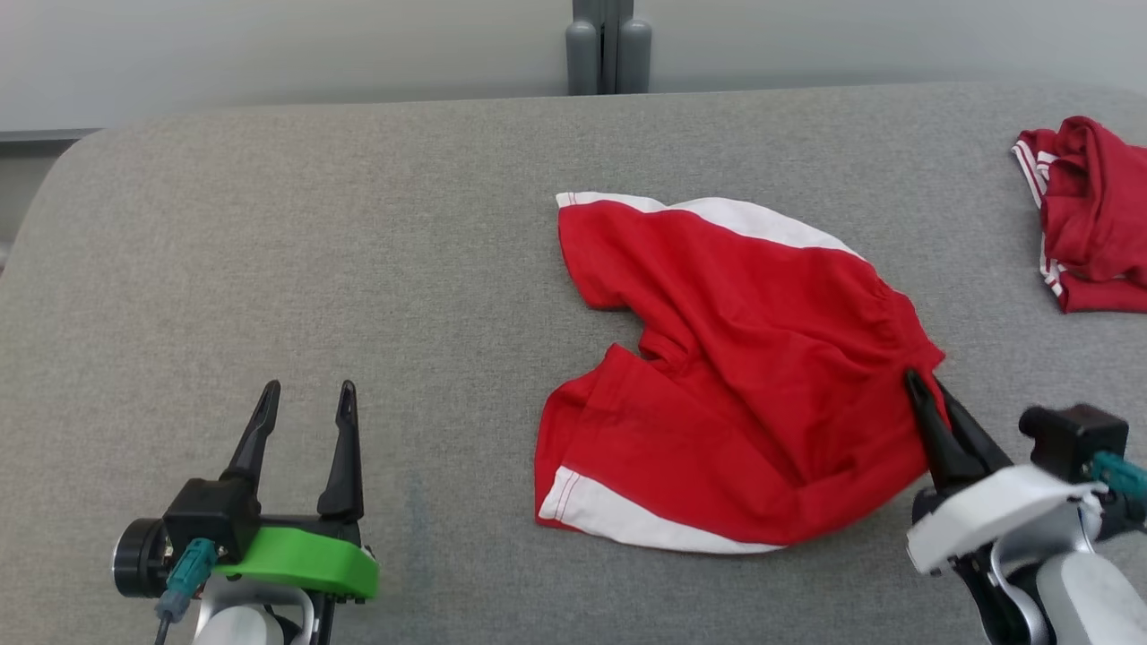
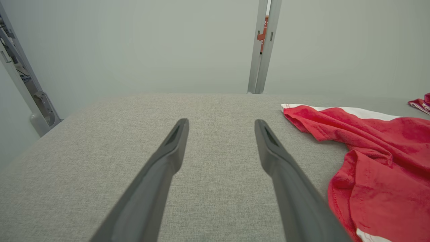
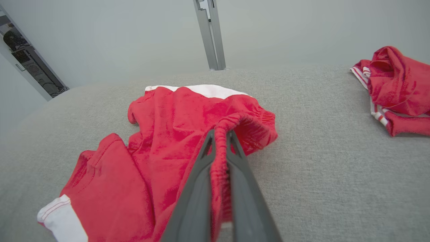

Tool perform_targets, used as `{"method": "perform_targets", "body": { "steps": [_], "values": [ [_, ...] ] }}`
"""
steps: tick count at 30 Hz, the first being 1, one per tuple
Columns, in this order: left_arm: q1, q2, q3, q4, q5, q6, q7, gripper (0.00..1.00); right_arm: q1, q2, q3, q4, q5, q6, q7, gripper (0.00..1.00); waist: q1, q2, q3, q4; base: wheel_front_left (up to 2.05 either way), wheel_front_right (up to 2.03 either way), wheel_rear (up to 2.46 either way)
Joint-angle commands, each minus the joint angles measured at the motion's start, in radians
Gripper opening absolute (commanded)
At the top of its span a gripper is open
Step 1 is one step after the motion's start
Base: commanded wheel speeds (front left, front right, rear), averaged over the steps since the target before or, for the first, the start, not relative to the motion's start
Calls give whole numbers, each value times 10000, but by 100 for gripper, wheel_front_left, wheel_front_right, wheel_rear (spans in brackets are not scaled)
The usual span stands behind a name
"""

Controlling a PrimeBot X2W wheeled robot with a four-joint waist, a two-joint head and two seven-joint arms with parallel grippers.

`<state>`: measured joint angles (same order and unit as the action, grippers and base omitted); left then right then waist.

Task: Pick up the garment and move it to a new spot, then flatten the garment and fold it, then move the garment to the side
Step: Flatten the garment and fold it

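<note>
Grey padded worktop (image 1: 269, 269) below a pale wall. Nearest, at 7 o'clock, left end effector (image 1: 307, 394) spread wide, holding nothing. At 4 o'clock, right end effector (image 1: 923, 383) pinched tight on the gathered waistband of the red garment (image 1: 744, 385), rumpled at centre, legs toward 9 o'clock. Thin one-point grip: could slip free on a quick lift, or drag the cloth into a worse bunch. Farther out at 2 o'clock, second red bundle (image 1: 1093, 206); risks tangling if carried that way.
</note>
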<state>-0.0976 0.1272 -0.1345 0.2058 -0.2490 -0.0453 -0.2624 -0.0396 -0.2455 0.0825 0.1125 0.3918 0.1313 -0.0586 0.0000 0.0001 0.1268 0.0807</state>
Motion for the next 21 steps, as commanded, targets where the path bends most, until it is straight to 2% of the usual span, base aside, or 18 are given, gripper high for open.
{"method": "perform_targets", "body": {
  "steps": [1,6,15,16,17,18,21],
  "values": [
    [-226,-39,29,37,52,-69,-27,100,-749,30,99,-93,-52,-15,153,0,0,-1,224,257,0,0,0],
    [-445,-170,-34,111,121,-168,-27,100,-2488,-48,452,636,-327,-15,290,0,0,-1,479,703,0,0,0],
    [-729,-419,-139,276,225,-337,-27,100,-5144,209,760,4117,-745,-15,-168,0,0,-1,829,1404,0,0,0],
    [-766,-442,-131,291,234,-346,-27,100,-5361,258,815,4570,-797,-15,-258,16,0,-1,865,1445,0,0,0],
    [-798,-459,-135,303,241,-358,-27,100,-5513,275,874,4882,-809,-15,-369,49,0,-1,880,1472,0,0,0],
    [-814,-473,-129,314,261,-369,-27,100,-5666,325,948,5240,-812,-15,-491,100,0,-1,892,1487,0,0,0],
    [-768,-509,-62,331,292,-373,-27,100,-5897,396,1158,5915,-667,-15,-921,100,0,-1,884,1437,0,0,0]
  ]
}}
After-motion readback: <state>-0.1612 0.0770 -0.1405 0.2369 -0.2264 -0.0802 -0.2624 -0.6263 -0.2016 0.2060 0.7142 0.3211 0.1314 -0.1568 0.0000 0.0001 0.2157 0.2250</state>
